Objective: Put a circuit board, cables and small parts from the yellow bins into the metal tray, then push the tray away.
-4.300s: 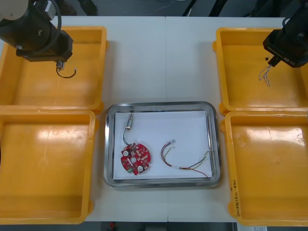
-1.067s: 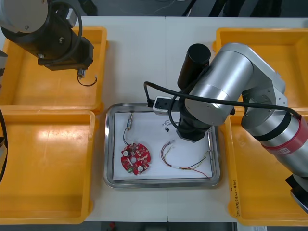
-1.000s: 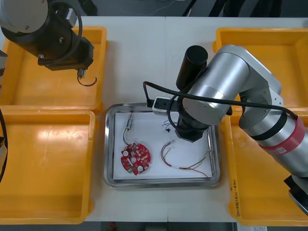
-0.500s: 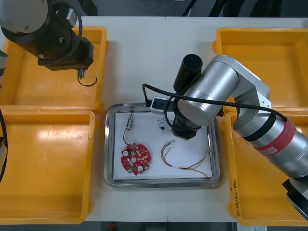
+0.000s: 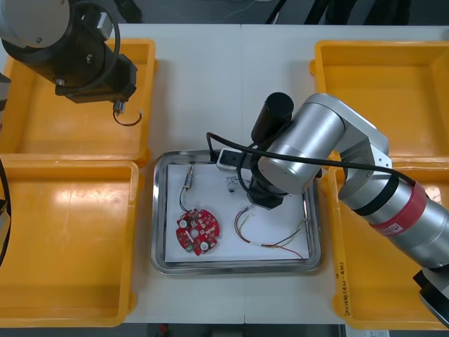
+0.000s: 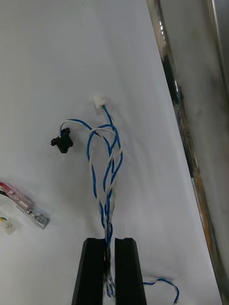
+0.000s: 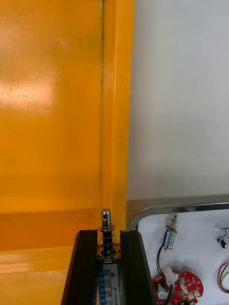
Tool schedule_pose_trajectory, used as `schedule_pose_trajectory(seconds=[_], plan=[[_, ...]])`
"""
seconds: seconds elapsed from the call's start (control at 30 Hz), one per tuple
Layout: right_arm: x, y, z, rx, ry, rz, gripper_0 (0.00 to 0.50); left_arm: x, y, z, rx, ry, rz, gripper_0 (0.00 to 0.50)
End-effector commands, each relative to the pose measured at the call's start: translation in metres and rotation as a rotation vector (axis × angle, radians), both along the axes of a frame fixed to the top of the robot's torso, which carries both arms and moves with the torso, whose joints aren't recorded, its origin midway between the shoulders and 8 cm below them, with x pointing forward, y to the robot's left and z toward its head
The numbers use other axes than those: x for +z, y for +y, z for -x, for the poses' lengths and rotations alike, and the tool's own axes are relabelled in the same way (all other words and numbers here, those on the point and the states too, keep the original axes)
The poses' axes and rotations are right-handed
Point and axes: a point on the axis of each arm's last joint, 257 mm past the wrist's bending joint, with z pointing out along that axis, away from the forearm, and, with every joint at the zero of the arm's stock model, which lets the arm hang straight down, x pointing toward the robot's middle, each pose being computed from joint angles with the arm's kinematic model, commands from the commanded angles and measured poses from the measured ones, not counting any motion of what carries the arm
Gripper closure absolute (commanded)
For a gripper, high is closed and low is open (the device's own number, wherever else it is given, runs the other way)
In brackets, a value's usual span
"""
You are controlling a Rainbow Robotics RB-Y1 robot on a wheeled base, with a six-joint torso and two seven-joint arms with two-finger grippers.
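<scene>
– Light tabletop (image 5: pixel 210 84), four yellow bins (image 5: pixel 365 77), one metal tray (image 5: pixel 158 210), white inside. What's in there?

– One red circuit board (image 5: pixel 198 231), one red and yellow cable (image 5: pixel 270 242), one small metal part (image 5: pixel 189 177). Right jaws are letting go of the twisted blue and white cable (image 6: pixel 107 162) over the tray's far end; it runs straight out from them, white plug farthest. Left jaws pinch a second small metal part (image 7: pixel 106 228) over the far left bin (image 5: pixel 42 133), spring end outward.
</scene>
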Motion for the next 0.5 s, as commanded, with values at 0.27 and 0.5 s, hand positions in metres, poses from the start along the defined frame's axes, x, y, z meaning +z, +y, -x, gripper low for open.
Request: schedule_pose_trajectory(seconds=[0.27,0.5], plan=[[-0.002,0.005,0.003,0.005,-0.008,-0.006,0.000,0.011,0.010,0.003,-0.002,-0.028,-0.031,0.500],[0.016,0.004,0.002,-0.018,-0.021,-0.028,0.000,0.011,0.008,0.003,-0.005,-0.028,-0.026,0.500]])
